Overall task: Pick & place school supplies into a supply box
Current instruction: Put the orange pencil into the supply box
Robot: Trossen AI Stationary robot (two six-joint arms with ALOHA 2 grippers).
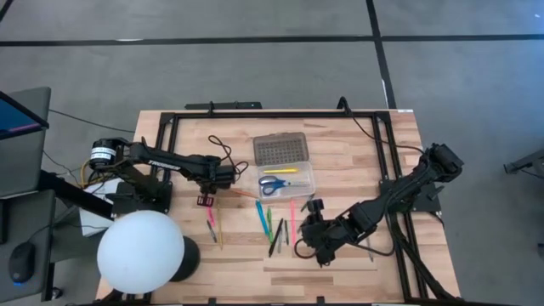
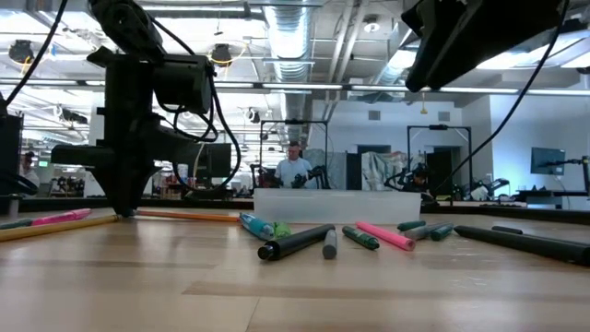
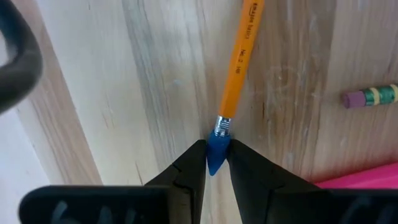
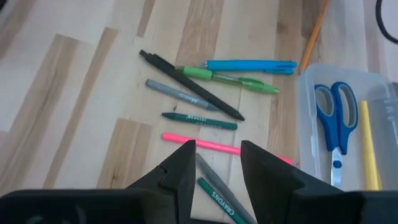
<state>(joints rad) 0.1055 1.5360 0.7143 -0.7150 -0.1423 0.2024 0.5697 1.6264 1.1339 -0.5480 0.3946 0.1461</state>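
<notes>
The right gripper (image 4: 216, 163) hangs with its jaws apart over a pink pen (image 4: 214, 147). At eleven o'clock from it, a black pen (image 4: 189, 84), grey pen (image 4: 180, 95), green pen (image 4: 227, 77) and blue pen (image 4: 250, 65) lie clustered. At three o'clock, the supply box (image 4: 306, 130) holds blue-handled scissors (image 4: 334, 124) beside a yellow pencil (image 4: 367, 146).

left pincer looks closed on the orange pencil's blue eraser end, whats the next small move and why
Probably a short lift. The left pincer is pinched on the blue eraser tip of the orange pencil, which lies flat on the table. The supply box sits open nearby, so raising the pencil clear comes before carrying it over.
</notes>
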